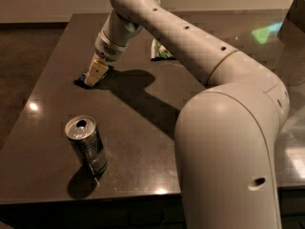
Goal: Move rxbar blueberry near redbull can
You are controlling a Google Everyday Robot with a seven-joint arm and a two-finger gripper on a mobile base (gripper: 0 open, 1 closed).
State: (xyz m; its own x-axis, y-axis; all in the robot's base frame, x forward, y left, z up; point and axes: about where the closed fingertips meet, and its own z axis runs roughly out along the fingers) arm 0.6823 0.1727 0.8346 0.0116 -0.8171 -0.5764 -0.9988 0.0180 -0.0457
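Note:
The rxbar blueberry (80, 80) is a small dark-blue wrapper lying flat on the dark table, left of centre; only its left end shows from under the gripper. My gripper (94, 75) points down onto the bar, with its tips at the bar's right part. The redbull can (86, 145) stands slightly tilted near the table's front edge, well in front of the bar and the gripper, with its silver top and pull-tab hole showing.
A green crinkly snack bag (161, 51) lies at the back, partly hidden behind my arm. My large white arm (224, 128) covers the right half of the dark table (143, 142). The table's front edge runs just below the can.

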